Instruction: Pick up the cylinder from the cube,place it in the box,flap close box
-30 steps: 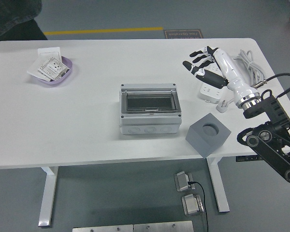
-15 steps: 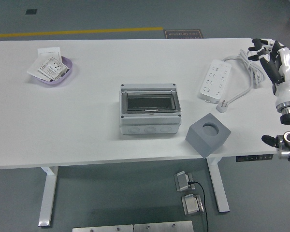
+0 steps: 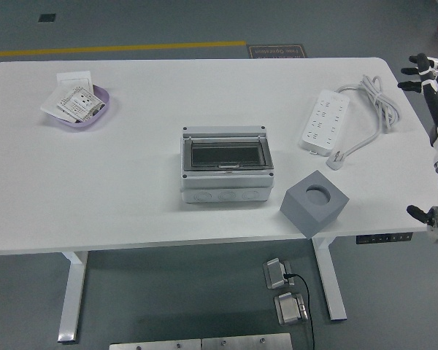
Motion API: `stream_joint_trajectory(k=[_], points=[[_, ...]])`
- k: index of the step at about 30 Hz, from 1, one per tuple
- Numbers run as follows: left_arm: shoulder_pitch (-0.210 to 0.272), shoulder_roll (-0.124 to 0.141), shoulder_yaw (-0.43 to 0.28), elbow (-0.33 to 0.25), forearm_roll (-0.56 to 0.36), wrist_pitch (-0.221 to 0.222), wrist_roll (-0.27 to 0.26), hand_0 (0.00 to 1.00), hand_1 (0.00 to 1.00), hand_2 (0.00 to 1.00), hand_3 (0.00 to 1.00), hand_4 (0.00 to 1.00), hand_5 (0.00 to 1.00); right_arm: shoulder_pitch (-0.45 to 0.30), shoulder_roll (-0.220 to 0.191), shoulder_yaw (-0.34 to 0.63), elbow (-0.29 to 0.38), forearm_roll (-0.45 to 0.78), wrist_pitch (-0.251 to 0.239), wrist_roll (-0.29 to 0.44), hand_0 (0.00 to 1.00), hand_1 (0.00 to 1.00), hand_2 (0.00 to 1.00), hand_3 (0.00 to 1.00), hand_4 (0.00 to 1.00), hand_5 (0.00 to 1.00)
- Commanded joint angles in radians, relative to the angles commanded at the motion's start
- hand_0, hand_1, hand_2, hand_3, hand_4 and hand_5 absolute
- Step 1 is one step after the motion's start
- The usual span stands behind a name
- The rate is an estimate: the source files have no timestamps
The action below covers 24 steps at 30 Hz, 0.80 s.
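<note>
— Hand position first: where is yours?

— My right hand [image 3: 432,79] is past the desk's right edge, near the far right corner, its fingers [image 3: 413,71] spread loose with nothing in them. My left hand does not show.

— And the task's things, relative to it?

— Box [image 3: 225,165] sits mid-desk, well apart from my hand, toward the left of it, its clear flap down. Through that flap I cannot tell what lies inside. Cube [image 3: 314,203] stands at the near edge, right of the box and nearer my hand, its round socket showing no cylinder.

— Counts?

— 1 box, 1 cube, 1 white power strip [image 3: 323,127] between the cube and my hand with its cable running toward the right edge, and 1 purple tray [image 3: 103,107] of packets by the far left corner of the desk [image 3: 117,182].
</note>
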Motion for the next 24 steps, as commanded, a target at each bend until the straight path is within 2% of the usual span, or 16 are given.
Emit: stream_joint_trajectory(k=[7,8,24], points=[[0.0,0.002,0.002,0.001,-0.012,-0.001,0.0,0.615,0.636,0.572,0.551,0.567,0.071,-0.004,0.005,0.004,-0.006,0.073,0.021,0.011,0.557,0.495,0.55,0.636,0.907,0.813],[0.0,0.003,0.002,0.001,-0.013,-0.001,0.0,0.615,0.635,0.572,0.551,0.566,0.072,-0.005,0.006,0.004,-0.007,0.082,0.023,0.012,0.571,0.586,0.611,0.673,0.916,0.799],[-0.003,0.017,0.023,-0.002,-0.031,0.0,0.0,0.615,0.635,0.572,0.55,0.566,0.076,-0.012,0.01,0.001,-0.01,0.124,0.024,0.024,0.604,0.614,0.64,0.706,0.918,0.787]])
